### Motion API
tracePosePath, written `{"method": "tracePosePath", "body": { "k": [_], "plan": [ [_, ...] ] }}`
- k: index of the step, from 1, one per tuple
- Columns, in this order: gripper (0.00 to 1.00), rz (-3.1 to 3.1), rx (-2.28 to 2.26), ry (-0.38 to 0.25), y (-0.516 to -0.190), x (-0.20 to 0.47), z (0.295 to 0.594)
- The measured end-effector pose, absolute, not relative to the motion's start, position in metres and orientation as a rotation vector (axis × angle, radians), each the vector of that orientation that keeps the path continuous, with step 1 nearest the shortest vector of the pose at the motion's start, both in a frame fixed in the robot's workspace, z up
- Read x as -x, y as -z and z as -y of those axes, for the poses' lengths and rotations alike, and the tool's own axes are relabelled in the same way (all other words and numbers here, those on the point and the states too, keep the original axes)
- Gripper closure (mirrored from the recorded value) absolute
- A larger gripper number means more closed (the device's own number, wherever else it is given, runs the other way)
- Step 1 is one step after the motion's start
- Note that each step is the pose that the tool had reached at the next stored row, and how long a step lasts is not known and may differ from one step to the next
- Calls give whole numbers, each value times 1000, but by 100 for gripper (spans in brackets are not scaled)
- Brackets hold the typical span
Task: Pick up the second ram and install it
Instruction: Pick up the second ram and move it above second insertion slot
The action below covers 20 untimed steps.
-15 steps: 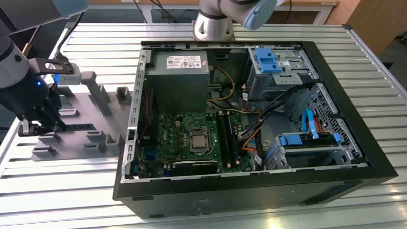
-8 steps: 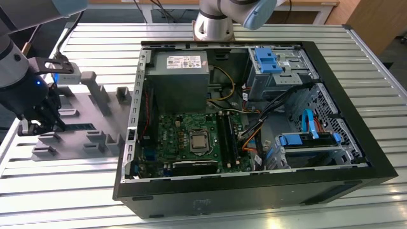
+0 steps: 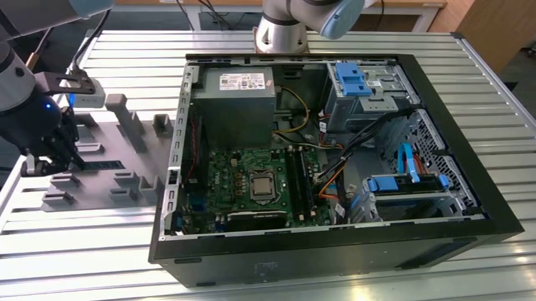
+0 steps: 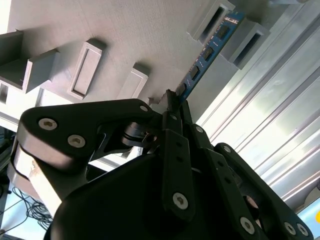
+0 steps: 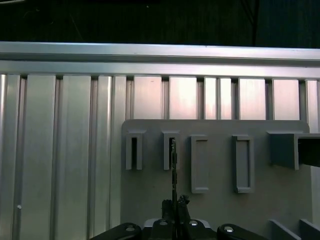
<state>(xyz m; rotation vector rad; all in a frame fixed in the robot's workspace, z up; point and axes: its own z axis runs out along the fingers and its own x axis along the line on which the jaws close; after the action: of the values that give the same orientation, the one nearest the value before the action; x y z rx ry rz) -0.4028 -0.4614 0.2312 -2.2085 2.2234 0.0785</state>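
exterior view: the gripper [image 3: 71, 164] stands low over the grey fixture [image 3: 105, 135], on the ribbed metal worktop [image 3: 84, 251]. the second ram [image 3: 105, 165] shows as a dark strip over the fixture. its near end is at the fingers and the rest runs away from them toward the exterior view's right. the open computer case [image 3: 327, 251], with the motherboard [image 3: 243, 175] inside, lies well apart from the fingers, further to the exterior view's right.

second wrist view: the fingers [image 4: 175, 145] are drawn together on the near end of the second ram [image 4: 205, 55], one finger on each flat face. the blue board with its row of black chips runs straight out from the fingertips. its far end is free above the slotted blocks [image 4: 235, 32] of the fixture [image 4: 125, 35]. other upright blocks stand off to the side of the fingers, clear of them.

first wrist view: the second ram [image 5: 173, 165] is seen edge-on as a thin dark line. it starts between the fingertips of the gripper [image 5: 175, 204] and ends in the air above the fixture. the fixture [image 5: 215, 210] lies under the fingers, and the worktop [image 5: 60, 150] extends beyond it.
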Motion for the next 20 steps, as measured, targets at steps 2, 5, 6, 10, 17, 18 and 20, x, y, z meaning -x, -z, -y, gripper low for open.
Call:
{"method": "tracePosePath", "body": {
  "k": [2, 5, 6, 10, 17, 18, 20],
  "plan": [
    [86, -2223, 2208, -79, -234, 403, 461],
    [86, -2223, 2208, -79, -235, 403, 461],
    [86, -2223, 2208, -79, -235, 403, 461],
    [86, -2223, 2208, -79, -236, 403, 461],
    [86, -2223, 2208, -79, -239, 403, 461],
    [86, -2223, 2208, -79, -239, 403, 461],
    [86, -2223, 2208, -79, -239, 403, 461]
  ]
}}
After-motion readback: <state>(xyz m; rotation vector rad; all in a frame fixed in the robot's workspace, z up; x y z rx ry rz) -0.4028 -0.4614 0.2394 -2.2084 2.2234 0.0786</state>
